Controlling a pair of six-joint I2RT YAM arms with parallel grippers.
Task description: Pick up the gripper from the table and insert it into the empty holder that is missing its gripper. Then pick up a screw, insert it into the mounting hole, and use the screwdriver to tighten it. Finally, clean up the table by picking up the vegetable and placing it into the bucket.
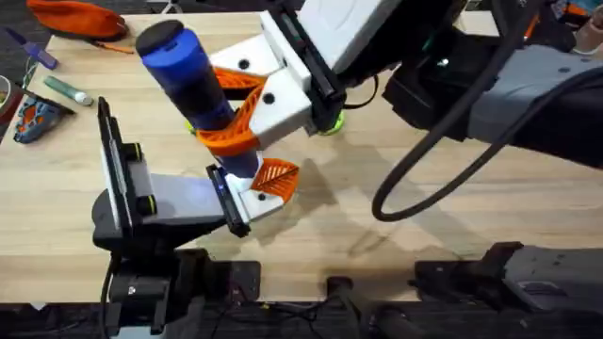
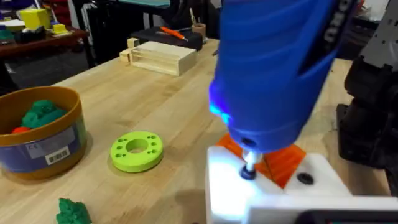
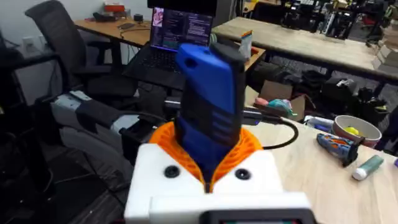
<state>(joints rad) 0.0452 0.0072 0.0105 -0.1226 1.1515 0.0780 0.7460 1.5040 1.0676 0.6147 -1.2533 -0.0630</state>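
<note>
The right gripper [image 3: 208,177] is clamping the blue screwdriver [image 1: 188,75] between its orange-padded fingers [image 3: 249,146], holding it near upright over the middle of the worktop [image 1: 396,226]. Its metal tip [image 2: 249,163] is sitting on a dark screw [image 2: 249,173] in the white holder [image 2: 273,186], which seems to be carried on the left gripper [image 1: 250,193]; I cannot tell how the left fingers are set. The orange insert [image 2: 283,163] is showing just behind the screw. To tighten well, keep the tip square in the screw head, pressing gently downward while the left arm is steadying the holder. The bucket [image 2: 43,137], already holding something green, is standing near the green disc [image 2: 137,150], with a vegetable [image 2: 73,210] on the worktop beside them.
</note>
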